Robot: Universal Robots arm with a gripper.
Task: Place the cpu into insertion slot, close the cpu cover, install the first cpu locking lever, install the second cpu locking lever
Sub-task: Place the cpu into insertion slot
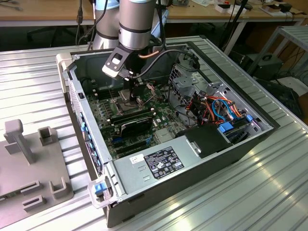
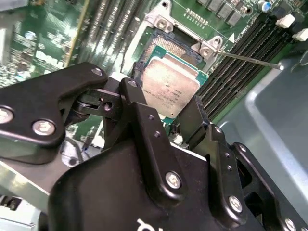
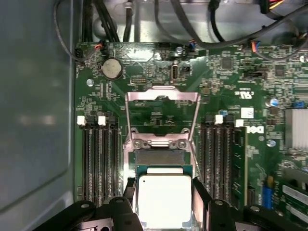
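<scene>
Arm: the arm [image 1: 137, 19] is being seen in the upper middle of the exterior view, reaching down into the open case [image 1: 216, 166]; the case is being borne by a ribbed metal table [image 1: 269, 192].
Gripper: the gripper [image 2: 164, 98] is being shown in both wrist views; its black fingers [image 2: 149, 134] are being pressed against two opposite edges of the cpu, so it is clamped on the cpu.
Cpu: the cpu [image 3: 163, 199] is being held between the fingers, silver face up, over the part of the slot nearest the gripper; whether it is touching the slot cannot be told.
Slot: the slot [image 3: 159, 158] is being left partly uncovered; a dark strip of it is being shown between the cpu and the cover's hinge.
Cover: the cover [image 3: 162, 97] is being shown raised, swung away from the slot; green board is being seen through its window.
Lever: a thin metal lever [image 2: 250, 59] is being seen in the second wrist view, sticking out free from a corner of the slot, across the memory slots [image 2: 250, 41].
Board: the board [image 3: 226, 77] is being shown in the first wrist view with a coin cell [image 3: 112, 69] beyond the cover; the slot is being flanked on both sides by memory slots.
Fixture: a grey fixture [image 1: 29, 163] is being seen on the table at the exterior view's lower left, well apart from the case.
</scene>
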